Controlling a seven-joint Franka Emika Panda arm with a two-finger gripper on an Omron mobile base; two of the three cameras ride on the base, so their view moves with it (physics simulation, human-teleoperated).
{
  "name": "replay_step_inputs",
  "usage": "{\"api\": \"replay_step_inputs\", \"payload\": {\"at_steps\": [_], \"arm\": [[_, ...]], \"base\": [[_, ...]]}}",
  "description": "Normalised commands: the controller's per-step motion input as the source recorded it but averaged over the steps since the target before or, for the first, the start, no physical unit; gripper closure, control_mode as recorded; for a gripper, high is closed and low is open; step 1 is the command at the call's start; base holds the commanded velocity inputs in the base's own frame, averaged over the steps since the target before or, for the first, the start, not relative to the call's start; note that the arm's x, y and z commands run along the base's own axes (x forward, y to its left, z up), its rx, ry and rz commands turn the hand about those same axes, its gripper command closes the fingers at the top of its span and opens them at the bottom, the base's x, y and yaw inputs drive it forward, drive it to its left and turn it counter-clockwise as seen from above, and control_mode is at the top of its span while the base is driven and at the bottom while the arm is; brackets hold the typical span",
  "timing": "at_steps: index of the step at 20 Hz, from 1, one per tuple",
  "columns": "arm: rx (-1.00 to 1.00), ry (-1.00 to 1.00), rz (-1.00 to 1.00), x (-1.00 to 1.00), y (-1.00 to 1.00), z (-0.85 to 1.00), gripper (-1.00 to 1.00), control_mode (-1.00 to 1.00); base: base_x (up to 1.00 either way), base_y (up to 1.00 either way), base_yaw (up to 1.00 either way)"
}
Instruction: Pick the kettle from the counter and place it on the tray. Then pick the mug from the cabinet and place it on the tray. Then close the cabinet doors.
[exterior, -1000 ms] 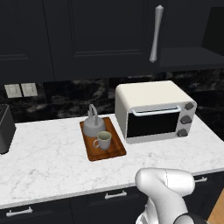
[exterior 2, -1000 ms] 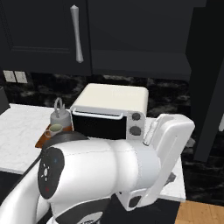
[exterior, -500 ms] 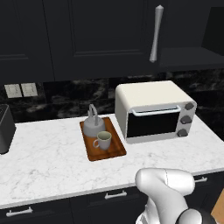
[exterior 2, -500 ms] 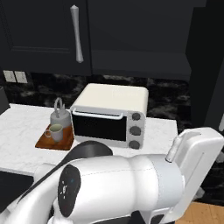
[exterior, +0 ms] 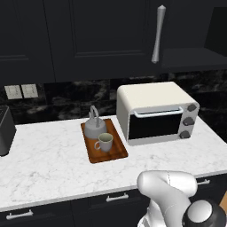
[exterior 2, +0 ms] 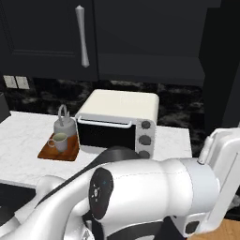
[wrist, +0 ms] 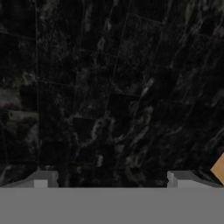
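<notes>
Gripper point(wrist: 109, 179) standing spread, empty, facing dark marbled surface; kettle point(exterior: 95, 127) and mug point(exterior: 104, 142) sitting on tray point(exterior: 116, 153), close together.

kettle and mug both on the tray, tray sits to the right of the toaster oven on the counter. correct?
Not quite. The kettle and the mug are both on the tray, on the counter, but the tray sits to the left of the toaster oven, not to its right. The left base view shows it plainly.
</notes>
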Motion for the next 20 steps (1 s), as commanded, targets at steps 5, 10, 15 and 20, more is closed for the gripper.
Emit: {"api": "replay_step_inputs", "payload": {"at_steps": [5,10,15,20], "arm": [[0.00,0.02,0.07,0.38,-0.12,0.10,-1.00,-1.00],[0.00,0.00,0.11,0.40,-0.05,0.07,-1.00,-1.00],[0.00,0.00,0.10,0.22,-0.01,0.07,-1.00,-1.00],[0.00,0.00,0.10,0.09,0.04,0.07,-1.00,-1.00]], "base": [[0.00,0.00,0.00],[0.00,0.00,0.00],[0.00,0.00,0.00],[0.00,0.00,0.00]]}}
